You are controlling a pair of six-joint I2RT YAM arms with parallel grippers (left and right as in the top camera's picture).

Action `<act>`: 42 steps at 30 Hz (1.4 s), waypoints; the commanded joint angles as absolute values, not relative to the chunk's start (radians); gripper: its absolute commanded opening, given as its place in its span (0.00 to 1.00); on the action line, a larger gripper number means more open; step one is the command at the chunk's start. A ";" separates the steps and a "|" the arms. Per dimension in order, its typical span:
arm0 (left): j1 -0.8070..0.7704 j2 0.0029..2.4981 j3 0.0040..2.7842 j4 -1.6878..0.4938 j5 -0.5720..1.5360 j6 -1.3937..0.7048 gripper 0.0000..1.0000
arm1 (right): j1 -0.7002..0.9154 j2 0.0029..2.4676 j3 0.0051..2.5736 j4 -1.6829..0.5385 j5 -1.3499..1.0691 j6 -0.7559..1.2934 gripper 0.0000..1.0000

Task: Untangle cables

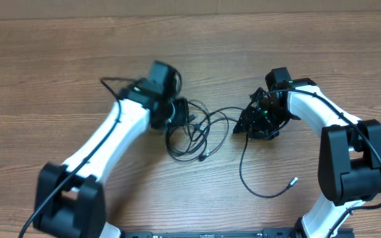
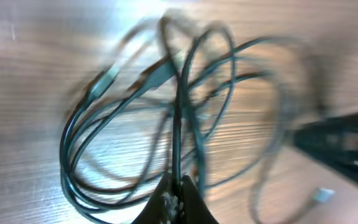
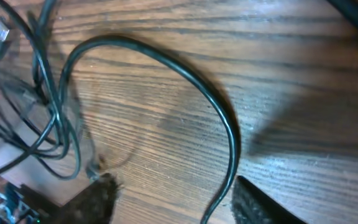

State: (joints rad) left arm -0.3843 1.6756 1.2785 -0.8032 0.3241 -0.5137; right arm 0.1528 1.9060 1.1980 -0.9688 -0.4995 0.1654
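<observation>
Your left gripper [image 2: 175, 199] is pinched on strands of the cables [image 1: 198, 132] heaped centre between both grippers, while your right gripper [image 3: 173, 202] stands spread astride one cord [image 3: 222, 118] without holding it, so a leftward pull risks cinching the knot

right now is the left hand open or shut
Shut: the left hand has its fingertips together, a strand of the cables pinched between them.

The thin black cables [image 1: 197, 132] are lying in a loose tangle of loops on the table [image 1: 45, 53], one strand trailing off to a silver plug [image 1: 294, 178].
</observation>
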 commanded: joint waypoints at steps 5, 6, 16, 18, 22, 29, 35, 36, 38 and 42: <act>-0.373 1.493 1.462 -0.833 0.438 -0.440 0.04 | 0.151 1.872 1.190 -0.967 -0.513 0.159 0.75; -0.373 1.475 1.483 -0.831 0.437 -0.440 0.04 | 0.152 1.872 1.190 -0.966 -0.513 0.158 0.77; -0.373 1.341 1.666 -0.824 0.433 -0.357 0.04 | 0.151 1.872 1.190 -0.848 -0.490 0.159 1.00; -0.373 1.328 1.667 -0.830 0.414 -0.354 0.04 | 0.151 1.872 1.190 -0.825 -0.490 0.159 1.00; -0.374 1.339 1.663 -0.915 0.307 -0.351 0.04 | 0.151 1.872 1.190 -0.792 -0.490 0.159 1.00; -0.373 1.416 1.664 -0.986 0.263 -0.384 0.05 | 0.151 1.872 1.190 -0.782 -0.490 0.159 1.00; -0.373 1.411 1.723 -0.896 0.352 -0.402 0.04 | 0.151 1.872 1.190 -0.782 -0.490 0.159 1.00; -0.373 1.411 1.748 -0.888 0.362 -0.405 0.04 | 0.151 1.872 1.190 -0.782 -0.490 0.159 1.00; -0.373 1.411 1.797 -0.885 0.368 -0.405 0.04 | 0.151 1.872 1.190 -0.782 -0.490 0.159 1.00; -0.373 1.406 1.839 -0.886 0.366 -0.403 0.04 | 0.151 1.872 1.190 -0.782 -0.490 0.159 1.00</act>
State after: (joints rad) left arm -0.3714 1.4288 1.7901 -0.8906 0.3389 -0.3923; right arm 0.1524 1.9060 1.1973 -0.7860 -0.4904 0.1604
